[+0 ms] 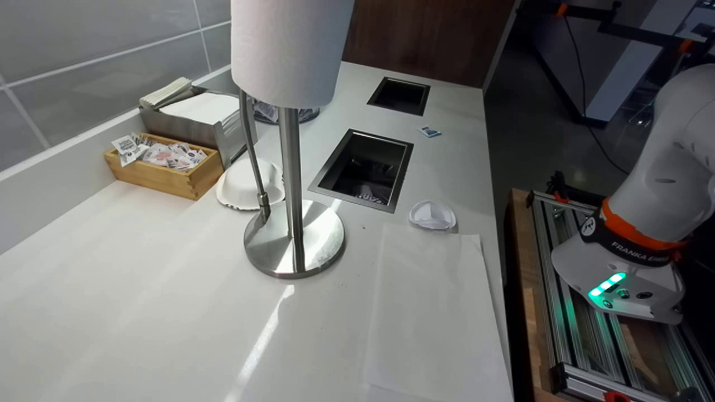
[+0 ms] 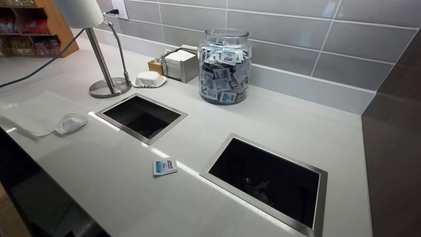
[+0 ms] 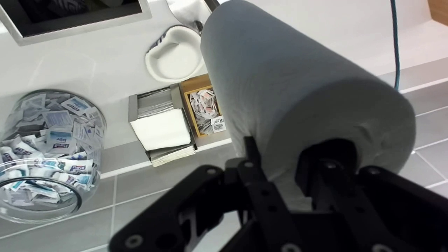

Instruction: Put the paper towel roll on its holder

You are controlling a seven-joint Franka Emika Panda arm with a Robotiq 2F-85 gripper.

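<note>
The paper towel roll (image 1: 287, 56), a thick white cylinder, hangs high above the counter in both exterior views (image 2: 79, 13). The holder (image 1: 290, 162) stands upright on its disc base, with a thin side arm; it shows in both exterior views (image 2: 101, 61). Its rod runs up to the roll's lower end; its top and knob are hidden. The roll's bottom is well above the base. In the wrist view, my gripper (image 3: 280, 155) grips the wall of the roll (image 3: 276, 66), one finger in the core, one pressing the outside. A bit of the base (image 3: 190, 8) shows beyond.
Two framed counter openings (image 2: 187, 114) (image 2: 324, 197) lie beside the holder. A paper bowl (image 1: 251, 181) is close to the base. A wooden packet box (image 1: 162, 181), a napkin dispenser (image 1: 184, 131) and a glass jar (image 2: 225, 72) stand along the wall. A cord (image 2: 39, 69) runs behind the holder.
</note>
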